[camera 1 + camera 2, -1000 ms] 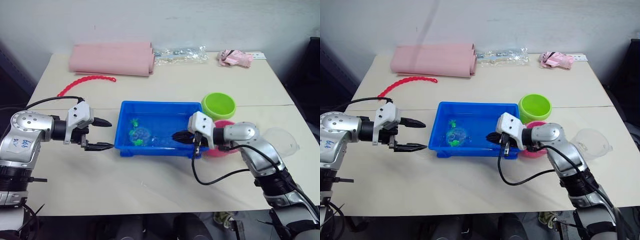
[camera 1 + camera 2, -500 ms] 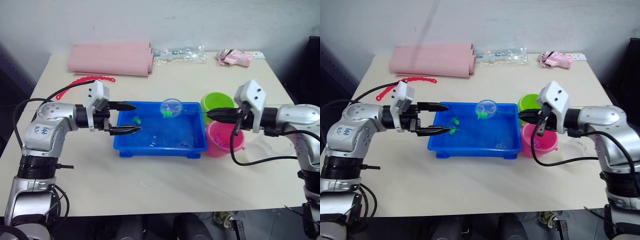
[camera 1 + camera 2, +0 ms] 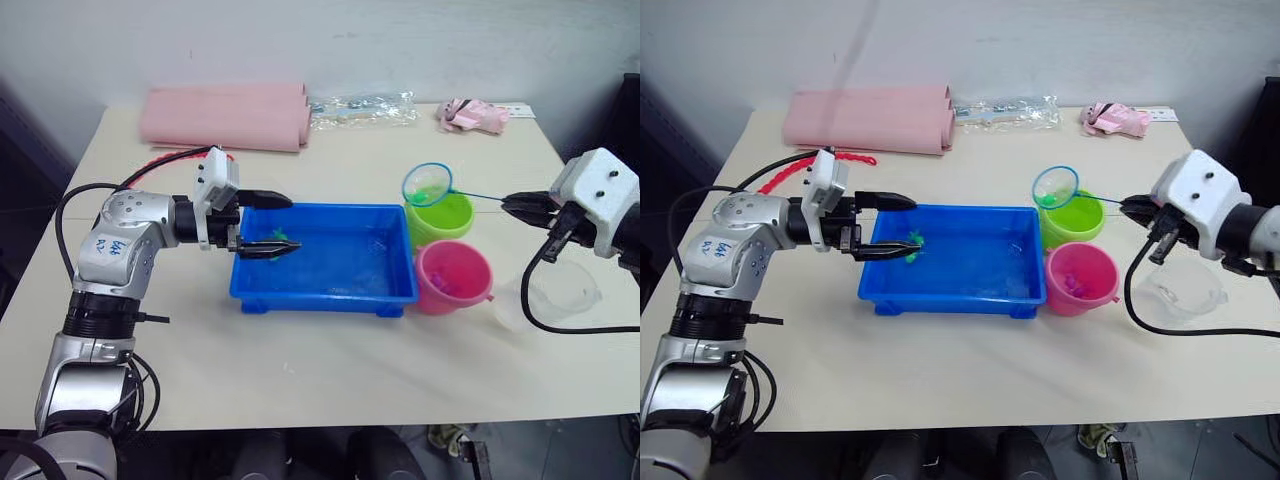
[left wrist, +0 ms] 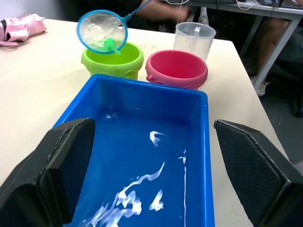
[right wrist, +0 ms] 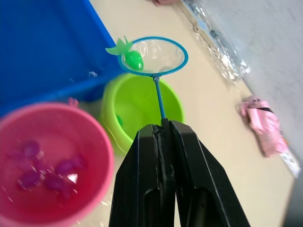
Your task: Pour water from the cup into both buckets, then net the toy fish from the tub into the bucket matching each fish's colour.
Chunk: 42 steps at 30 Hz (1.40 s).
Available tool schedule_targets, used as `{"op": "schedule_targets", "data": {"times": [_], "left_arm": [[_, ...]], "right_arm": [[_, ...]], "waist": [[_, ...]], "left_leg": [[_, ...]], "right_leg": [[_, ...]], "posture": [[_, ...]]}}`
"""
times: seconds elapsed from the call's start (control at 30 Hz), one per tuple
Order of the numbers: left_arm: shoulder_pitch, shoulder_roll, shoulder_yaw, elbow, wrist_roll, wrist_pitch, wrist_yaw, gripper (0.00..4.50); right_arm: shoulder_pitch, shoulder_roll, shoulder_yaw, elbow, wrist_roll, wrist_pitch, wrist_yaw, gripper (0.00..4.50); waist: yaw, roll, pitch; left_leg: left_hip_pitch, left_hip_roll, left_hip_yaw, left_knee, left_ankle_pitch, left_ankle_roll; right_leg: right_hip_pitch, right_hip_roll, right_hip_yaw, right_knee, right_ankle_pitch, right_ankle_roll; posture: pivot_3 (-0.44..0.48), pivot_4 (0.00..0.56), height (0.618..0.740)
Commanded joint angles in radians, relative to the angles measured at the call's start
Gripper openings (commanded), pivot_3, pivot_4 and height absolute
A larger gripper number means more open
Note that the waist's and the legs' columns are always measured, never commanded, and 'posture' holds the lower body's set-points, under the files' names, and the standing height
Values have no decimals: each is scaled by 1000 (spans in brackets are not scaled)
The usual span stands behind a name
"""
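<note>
The left end effector (image 3: 282, 222) hung wide open over the near end of the tub (image 3: 330, 290). The net (image 5: 152, 56), holding a green fish (image 5: 133, 58), extended straight ahead of the right end effector (image 5: 163, 128), clamped on its handle, hoop above the green bucket (image 5: 142, 106), pink bucket (image 5: 45, 161) alongside.

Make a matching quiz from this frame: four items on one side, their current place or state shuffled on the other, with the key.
Items:
1. net
2. pink bucket
3. clear cup
4. left gripper

States:
A. open, at the tub's end
B. holds a green fish, above the green bucket
C. standing on the table beyond the buckets from the tub
D. has pink fish in it

Pairs: 1-B, 2-D, 3-C, 4-A
</note>
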Motion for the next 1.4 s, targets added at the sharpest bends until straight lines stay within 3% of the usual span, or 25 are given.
{"op": "schedule_targets", "data": {"times": [0.03,0.3,0.77,1.07,1.17,1.4], "left_arm": [[-28,6,5,8,9,-23,-13,4400],[-33,14,11,7,15,-20,-19,4400],[-43,15,18,5,15,-14,-6,4400],[-61,12,12,28,20,-22,-11,4400],[-62,5,6,23,20,-21,-13,4400],[-64,0,6,29,25,-25,-15,4400]], "right_arm": [[10,-42,11,40,-128,-243,-42,0],[36,-205,97,243,-576,-952,-310,0],[-21,-290,112,422,-826,-1186,-620,0],[-47,-304,150,433,-870,-1213,-667,0],[5,-311,164,389,-855,-1276,-660,0],[-93,-312,188,448,-848,-1229,-660,0]], "waist": [[-1,0,0],[-4,0,0],[-6,0,0],[-6,0,0],[-6,0,0],[-5,1,0]], "left_leg": [[0,0,0,0,0,0],[0,0,0,0,0,0],[1,1,1,0,0,0],[1,1,1,0,0,0],[1,1,1,1,0,0],[1,1,1,1,0,0]], "right_leg": [[0,0,0,0,0,0],[0,0,0,0,0,0],[0,0,0,2,0,0],[0,0,0,2,0,0],[0,0,0,2,0,0],[-1,0,1,3,0,0]], "posture": [[0,150,740],[0,150,740],[0,150,740],[0,150,740],[0,150,740],[0,150,740]]}}
